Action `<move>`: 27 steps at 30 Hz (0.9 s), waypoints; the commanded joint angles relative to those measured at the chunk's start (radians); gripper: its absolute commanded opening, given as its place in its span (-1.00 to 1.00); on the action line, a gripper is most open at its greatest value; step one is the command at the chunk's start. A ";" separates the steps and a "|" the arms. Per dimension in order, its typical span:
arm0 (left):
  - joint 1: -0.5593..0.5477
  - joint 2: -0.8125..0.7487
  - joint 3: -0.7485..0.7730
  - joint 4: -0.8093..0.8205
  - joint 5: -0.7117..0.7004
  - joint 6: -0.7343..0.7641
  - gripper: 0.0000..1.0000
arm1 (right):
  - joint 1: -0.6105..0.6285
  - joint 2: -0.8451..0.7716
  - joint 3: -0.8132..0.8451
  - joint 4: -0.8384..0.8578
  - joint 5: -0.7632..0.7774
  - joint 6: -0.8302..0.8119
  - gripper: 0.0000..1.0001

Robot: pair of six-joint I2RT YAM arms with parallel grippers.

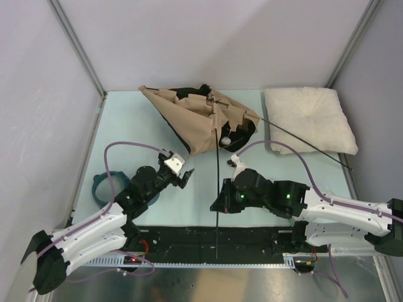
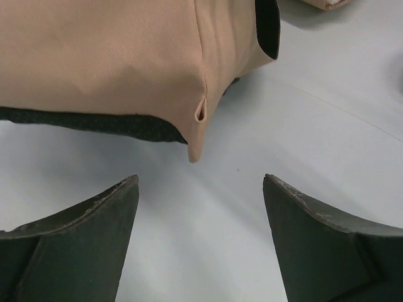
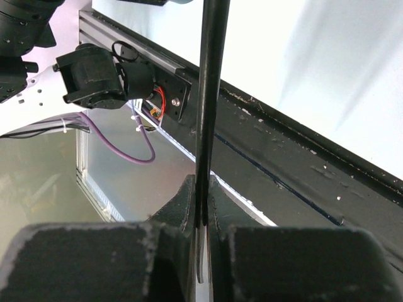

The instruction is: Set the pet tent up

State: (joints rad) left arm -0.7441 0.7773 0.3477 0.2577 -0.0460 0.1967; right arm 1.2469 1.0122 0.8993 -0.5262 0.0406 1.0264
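The pet tent (image 1: pixel 201 123) lies collapsed at the far middle of the worktop (image 1: pixel 126 119). The left hand (image 1: pixel 186 175) is released, its fingers spread wide. It is positioned just short of the tent's near tan corner (image 2: pixel 195 148) and is not touching it. The right hand (image 1: pixel 218 202) is clenched on a thin black pole (image 3: pixel 211 75), which runs from the tent toward the near edge. A second pole (image 1: pixel 302 143) is laid across the near part of the cream pillow (image 1: pixel 308 113) at the right. A teal ring-shaped item (image 1: pixel 97 189) is located beside the left arm.
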 commanded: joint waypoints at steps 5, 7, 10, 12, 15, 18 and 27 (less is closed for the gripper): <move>-0.004 0.080 -0.014 0.267 -0.026 0.119 0.44 | -0.024 0.017 0.027 0.039 0.073 -0.025 -1.00; -0.004 0.096 -0.009 0.286 -0.033 0.125 0.37 | -0.024 0.016 0.027 0.038 0.076 -0.024 -1.00; -0.003 0.107 -0.006 0.302 -0.031 0.130 0.23 | -0.025 0.014 0.026 0.037 0.082 -0.023 -1.00; -0.003 0.117 -0.003 0.306 -0.034 0.132 0.22 | -0.025 0.015 0.027 0.036 0.082 -0.023 -1.00; 0.003 0.144 0.009 0.308 -0.034 0.122 0.20 | -0.025 0.017 0.026 0.038 0.078 -0.022 -1.00; 0.012 0.173 0.017 0.309 -0.009 0.107 0.14 | -0.026 0.014 0.020 0.050 0.069 -0.020 -1.00; 0.015 0.184 0.026 0.339 -0.008 0.097 -0.07 | -0.027 0.006 0.007 0.070 0.061 -0.012 -1.00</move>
State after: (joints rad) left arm -0.7364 0.9794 0.3374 0.5163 -0.0566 0.2958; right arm 1.2404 1.0248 0.8993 -0.5117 0.0353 1.0191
